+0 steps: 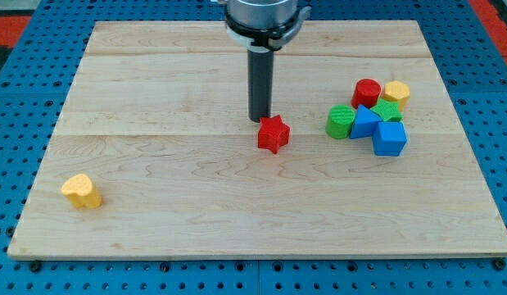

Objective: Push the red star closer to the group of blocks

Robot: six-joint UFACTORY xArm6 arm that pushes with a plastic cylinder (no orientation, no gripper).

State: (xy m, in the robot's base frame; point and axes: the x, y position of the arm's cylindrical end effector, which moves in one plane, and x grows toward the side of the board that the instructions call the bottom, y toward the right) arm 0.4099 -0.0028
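Note:
The red star (273,133) lies near the middle of the wooden board. My tip (258,120) stands just above and a little left of it in the view, touching or nearly touching its upper left edge. The group of blocks sits to the view's right: a green cylinder (341,122), a blue block (364,121), a blue cube (390,138), a green block (388,111), a red cylinder (367,93) and a yellow block (396,92). A gap of bare board separates the star from the green cylinder.
A yellow block (82,191) lies alone near the board's lower left corner. The wooden board (196,213) rests on a blue perforated base (15,115). The arm's rod mount (265,16) hangs at the view's top centre.

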